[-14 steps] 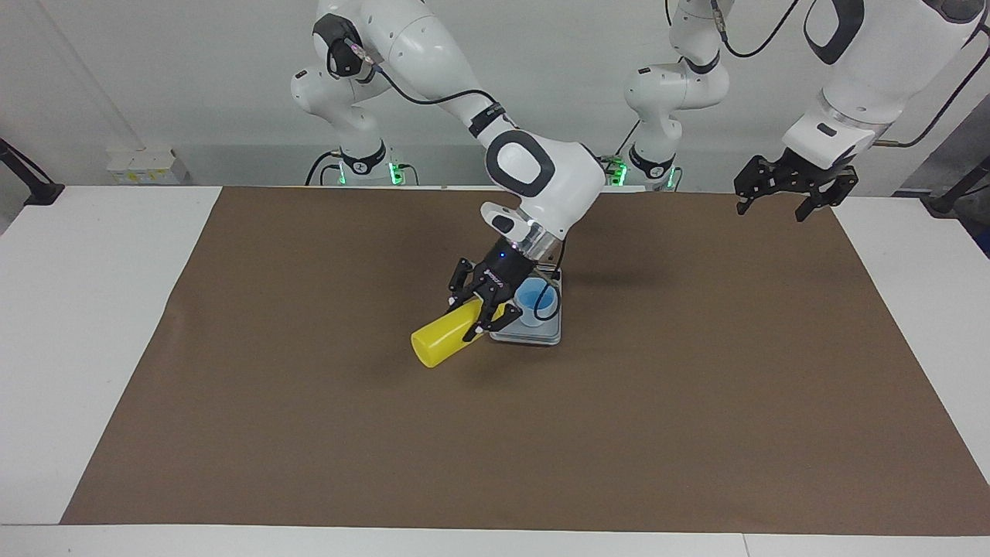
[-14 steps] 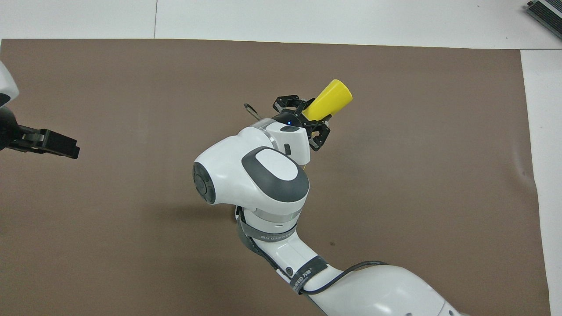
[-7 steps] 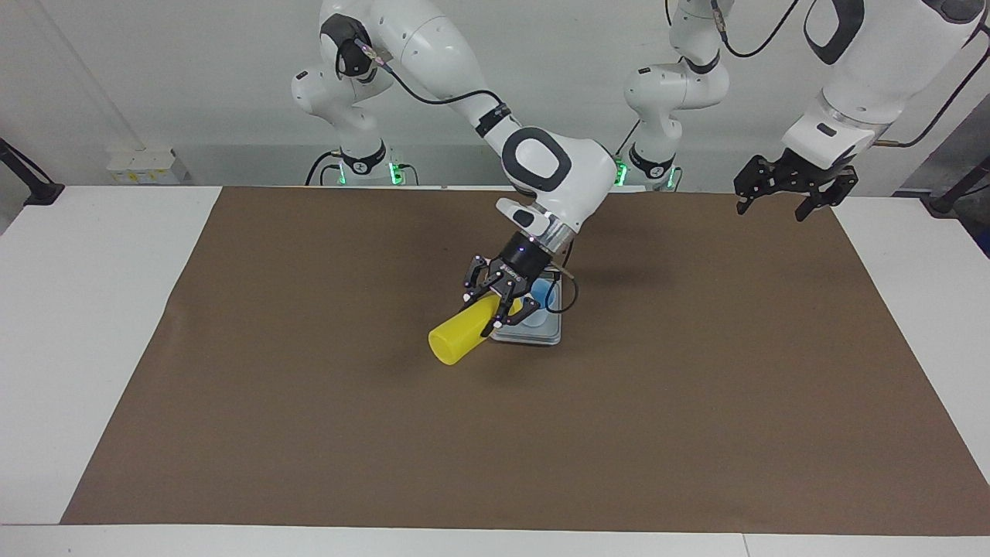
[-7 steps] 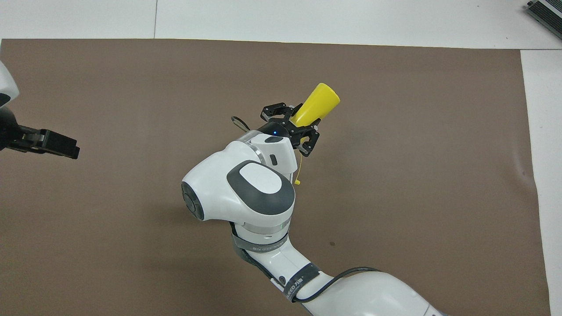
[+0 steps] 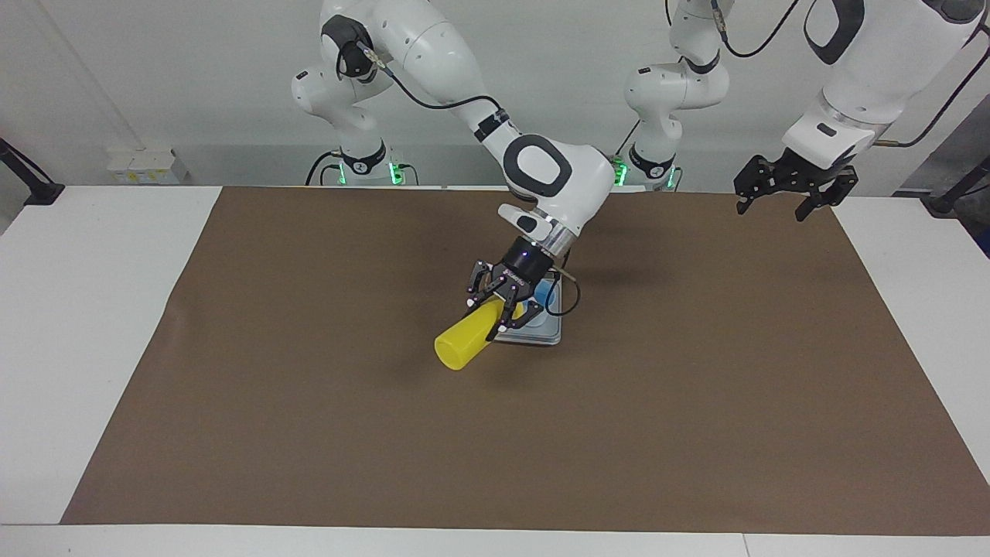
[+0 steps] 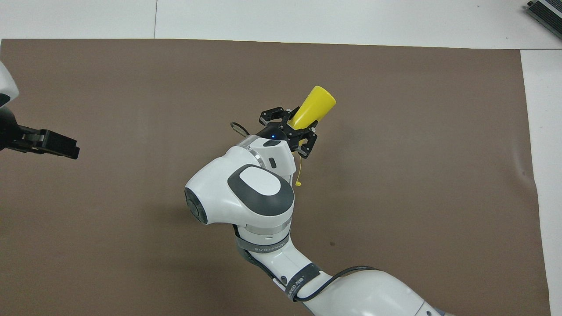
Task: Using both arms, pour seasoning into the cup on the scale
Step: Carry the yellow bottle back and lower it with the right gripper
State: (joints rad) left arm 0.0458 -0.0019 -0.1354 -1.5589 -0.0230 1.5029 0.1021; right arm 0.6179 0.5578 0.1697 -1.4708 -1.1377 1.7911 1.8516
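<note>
I've got the right gripper (image 5: 504, 306) pinching the yellow squeeze bottle (image 5: 466, 343) near its nozzle end, fingers clamped on the body. Bottle's tipped hard, base up and pointing away from the robots, nozzle end down over the scale (image 5: 534, 334). The light blue cup (image 5: 547, 296) sits on that scale, mostly hidden by the wrist in the facing view and fully hidden in the overhead view; only a sliver of blue shows. Scale is roughly mid-mat on the brown mat (image 5: 309, 402).

The tethered tip (image 6: 299, 175) dangles loose below the gripper in the overhead view, so the cap looks off, though I can't see the nozzle opening itself.

Left gripper (image 5: 789, 189) hangs w/ fingers spread over the mat's edge at the left arm's end, holding nothing, waiting.

Risks as I judge them:
- Can't confirm nozzle is actually over the cup mouth vs beside it; if offset, seasoning lands on the scale plate.
- Wrist and fingers are v. close to the cup; any further tilt could nudge it or tip it, since it's light and nothing steadies it.
- Dangling tip could drag into the cup or catch the rim.
- Grip is near one end of a smooth bottle, so it may rotate or slip.
</note>
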